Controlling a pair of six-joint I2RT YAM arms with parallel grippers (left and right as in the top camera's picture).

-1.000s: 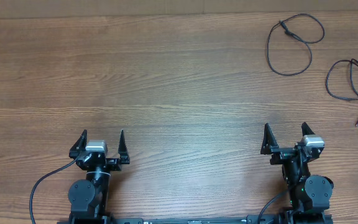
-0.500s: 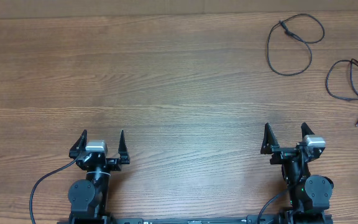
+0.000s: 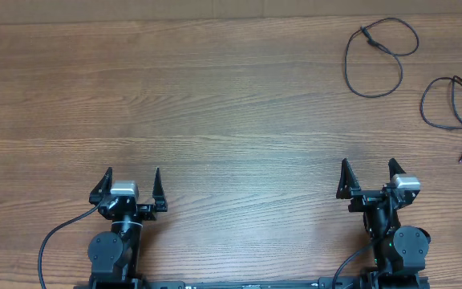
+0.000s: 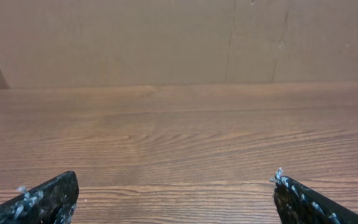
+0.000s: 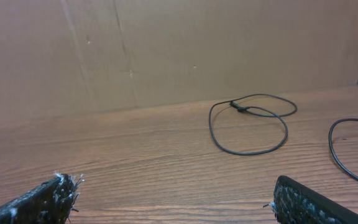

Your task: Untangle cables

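One thin black cable [image 3: 373, 94] lies as a loose loop at the far right of the wooden table [image 3: 215, 104]; it also shows in the right wrist view [image 5: 247, 151]. More black cables [image 3: 454, 112] lie in loose loops at the right edge, partly cut off, and one shows in the right wrist view [image 5: 344, 165]. My left gripper [image 3: 131, 178] is open and empty at the near left, far from the cables. My right gripper [image 3: 367, 170] is open and empty at the near right, well short of the loop. The left wrist view shows my left gripper [image 4: 174, 190] over bare wood, with the cardboard wall behind.
A brown cardboard wall [image 5: 179, 50] stands along the table's far edge. The arms' thicker black wires [image 3: 50, 237] trail by the bases at the near edge.
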